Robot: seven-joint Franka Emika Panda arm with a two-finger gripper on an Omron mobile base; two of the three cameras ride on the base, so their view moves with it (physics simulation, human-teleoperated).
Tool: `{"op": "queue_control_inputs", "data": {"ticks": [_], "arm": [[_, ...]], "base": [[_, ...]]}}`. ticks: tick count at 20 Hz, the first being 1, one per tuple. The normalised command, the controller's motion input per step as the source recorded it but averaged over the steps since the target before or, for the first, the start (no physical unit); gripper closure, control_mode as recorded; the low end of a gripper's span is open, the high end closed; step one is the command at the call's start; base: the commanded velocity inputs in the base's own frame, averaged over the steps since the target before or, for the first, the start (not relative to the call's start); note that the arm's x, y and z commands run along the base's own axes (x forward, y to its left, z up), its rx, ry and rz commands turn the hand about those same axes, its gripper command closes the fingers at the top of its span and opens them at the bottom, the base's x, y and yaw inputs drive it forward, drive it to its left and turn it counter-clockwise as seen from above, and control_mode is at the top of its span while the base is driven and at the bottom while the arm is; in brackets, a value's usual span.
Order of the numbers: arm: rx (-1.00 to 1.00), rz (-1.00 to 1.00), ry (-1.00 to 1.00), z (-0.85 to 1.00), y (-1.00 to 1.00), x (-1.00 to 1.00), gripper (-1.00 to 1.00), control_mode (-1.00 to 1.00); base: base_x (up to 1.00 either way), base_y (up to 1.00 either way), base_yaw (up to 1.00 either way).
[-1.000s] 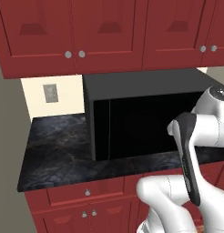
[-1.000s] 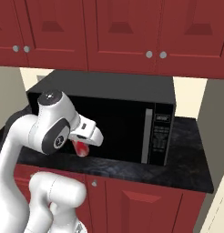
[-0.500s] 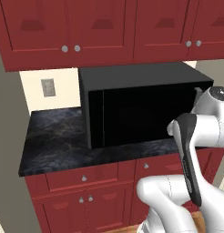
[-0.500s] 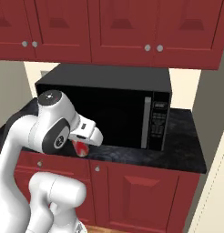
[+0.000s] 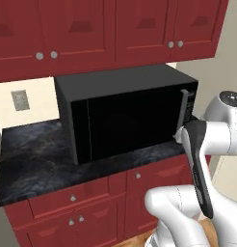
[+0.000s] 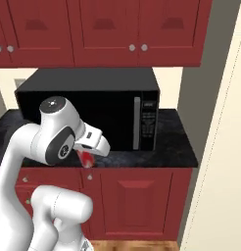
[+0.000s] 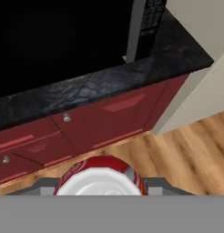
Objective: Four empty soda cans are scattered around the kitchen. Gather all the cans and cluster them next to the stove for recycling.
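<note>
Hand view: tool (image 7: 101, 193) grips a red soda can (image 7: 101, 177) above the wooden floor (image 7: 177, 154).

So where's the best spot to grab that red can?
Around its round side wall, one finger on each side, as the gripper does now. The can is a smooth cylinder with its white top facing the hand camera, so squeezing across the middle looks steadiest.
</note>
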Motion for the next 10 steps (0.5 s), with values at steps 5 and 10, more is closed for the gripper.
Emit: {"op": "queue_control_inputs", "data": {"ticks": [5,10], "arm": [[0.0,0.0,0.0,0.0,0.0,0.0,1.0,1.0],[0.0,0.0,0.0,0.0,0.0,0.0,1.0,1.0]], "base": [[-0.02,0.0,-0.39],[-0.03,0.0,-0.39]]}}
